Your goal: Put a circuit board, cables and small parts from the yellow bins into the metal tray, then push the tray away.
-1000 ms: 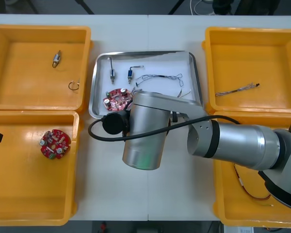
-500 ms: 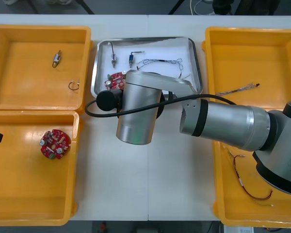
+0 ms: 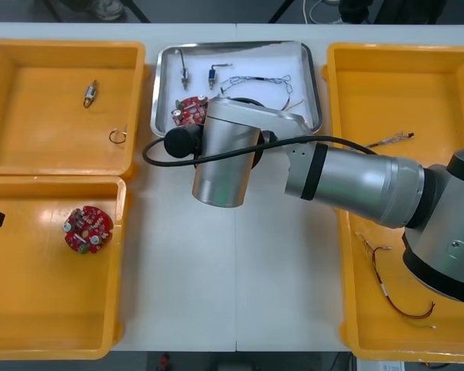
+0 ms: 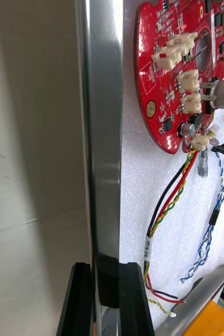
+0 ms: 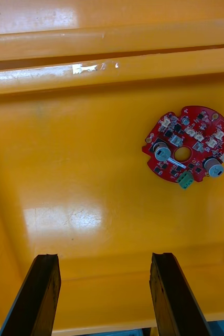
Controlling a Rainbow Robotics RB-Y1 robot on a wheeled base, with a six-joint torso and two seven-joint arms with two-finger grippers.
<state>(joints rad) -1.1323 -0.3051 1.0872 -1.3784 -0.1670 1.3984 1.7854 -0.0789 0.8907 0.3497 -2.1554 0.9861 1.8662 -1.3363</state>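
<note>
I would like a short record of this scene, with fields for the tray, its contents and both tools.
Tray: metal tray, white inside
Tray contents: red circuit board, blue and white cable, red and yellow cable, two small metal parts
Right tool: shut on the tray's near rim
Left tool: open, above the near left bin, which holds another circuit board

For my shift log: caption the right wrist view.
Right gripper clamps the metal tray at its rim; red circuit board and cables inside.
</note>
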